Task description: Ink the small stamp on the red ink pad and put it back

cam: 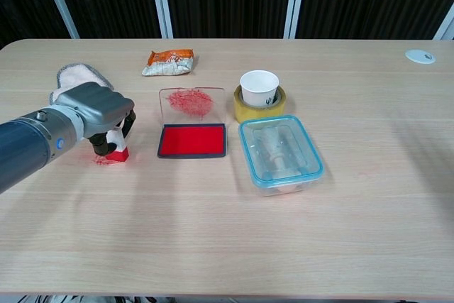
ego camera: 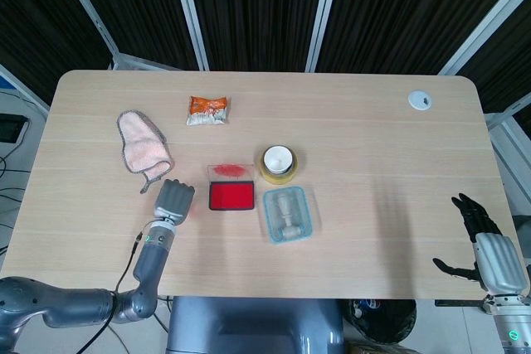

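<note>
The small stamp [cam: 118, 148], white with a red base, stands on the table over a red ink smear, left of the red ink pad [cam: 192, 140]. My left hand [cam: 96, 109] curls over the stamp and grips it from above; in the head view the left hand [ego camera: 175, 199] hides the stamp entirely. The ink pad [ego camera: 231, 196] lies open, its clear lid [cam: 191, 103] smeared with red behind it. My right hand [ego camera: 485, 250] hangs off the table's right front corner, fingers spread, holding nothing.
A clear blue-rimmed box [cam: 279, 153] sits right of the pad. Behind it a white cup stands in a yellow tape roll [cam: 259, 96]. A pink cloth [ego camera: 143, 146] and an orange snack packet [cam: 169, 61] lie farther back; a white cap [ego camera: 421, 100] lies far right.
</note>
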Tool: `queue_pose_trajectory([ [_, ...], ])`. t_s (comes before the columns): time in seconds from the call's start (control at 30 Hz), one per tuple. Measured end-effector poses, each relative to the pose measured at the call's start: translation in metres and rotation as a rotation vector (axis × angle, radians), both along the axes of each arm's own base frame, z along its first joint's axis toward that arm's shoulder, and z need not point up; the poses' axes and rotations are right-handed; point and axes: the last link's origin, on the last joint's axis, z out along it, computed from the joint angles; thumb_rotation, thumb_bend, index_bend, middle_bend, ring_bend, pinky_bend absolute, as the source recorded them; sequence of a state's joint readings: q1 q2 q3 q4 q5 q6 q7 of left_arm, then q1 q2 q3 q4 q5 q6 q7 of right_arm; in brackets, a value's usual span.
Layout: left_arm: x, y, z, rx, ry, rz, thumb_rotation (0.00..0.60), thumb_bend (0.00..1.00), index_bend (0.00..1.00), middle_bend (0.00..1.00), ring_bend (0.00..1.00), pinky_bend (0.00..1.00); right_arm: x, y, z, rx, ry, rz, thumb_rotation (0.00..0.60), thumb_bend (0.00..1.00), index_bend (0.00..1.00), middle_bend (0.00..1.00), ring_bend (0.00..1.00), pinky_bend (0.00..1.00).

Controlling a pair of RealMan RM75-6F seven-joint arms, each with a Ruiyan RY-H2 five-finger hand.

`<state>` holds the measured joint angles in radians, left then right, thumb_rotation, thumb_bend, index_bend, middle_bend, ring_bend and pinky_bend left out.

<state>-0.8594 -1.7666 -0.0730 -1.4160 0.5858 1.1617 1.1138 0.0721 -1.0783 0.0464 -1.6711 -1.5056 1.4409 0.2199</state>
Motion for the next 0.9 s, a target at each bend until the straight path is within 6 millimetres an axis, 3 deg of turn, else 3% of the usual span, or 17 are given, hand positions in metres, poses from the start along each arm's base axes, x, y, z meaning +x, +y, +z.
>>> queue_pose_trajectory([
  [0.3, 0.0001, -0.0010, -0.0001, -0.002, 0.009, 0.004, 0.600, 0.33, 0.45, 0.43, 0.36, 0.47, 0.0004, 0.0004, 0.0002, -0.002, -0.001, 0.003, 0.600, 0.13, 0.00, 0.00, 0.00, 0.18],
  [0.5, 0.0009, -0.0008, 0.0020, 0.002, 0.011, 0.005, 0.600, 0.26, 0.41, 0.38, 0.32, 0.43, 0.0006, 0.0005, 0.0002, -0.002, -0.001, 0.005, 0.600, 0.13, 0.00, 0.00, 0.00, 0.18],
  [0.67, 0.0014, -0.0011, 0.0037, 0.003, 0.016, 0.006, 0.600, 0.09, 0.26, 0.22, 0.20, 0.32, 0.0007, 0.0007, 0.0002, -0.002, 0.000, 0.006, 0.600, 0.13, 0.00, 0.00, 0.00, 0.18],
  [0.83, 0.0019, -0.0027, 0.0056, -0.002, 0.020, 0.010, 0.600, 0.06, 0.07, 0.03, 0.06, 0.20, 0.0005, 0.0008, 0.0003, -0.002, 0.001, 0.006, 0.600, 0.13, 0.00, 0.00, 0.00, 0.18],
  [0.9, 0.0036, -0.0034, 0.0084, -0.001, 0.016, 0.005, 0.600, 0.06, 0.03, 0.00, 0.04, 0.17, 0.0004, 0.0008, 0.0003, -0.001, 0.002, 0.006, 0.600, 0.13, 0.00, 0.00, 0.00, 0.18],
])
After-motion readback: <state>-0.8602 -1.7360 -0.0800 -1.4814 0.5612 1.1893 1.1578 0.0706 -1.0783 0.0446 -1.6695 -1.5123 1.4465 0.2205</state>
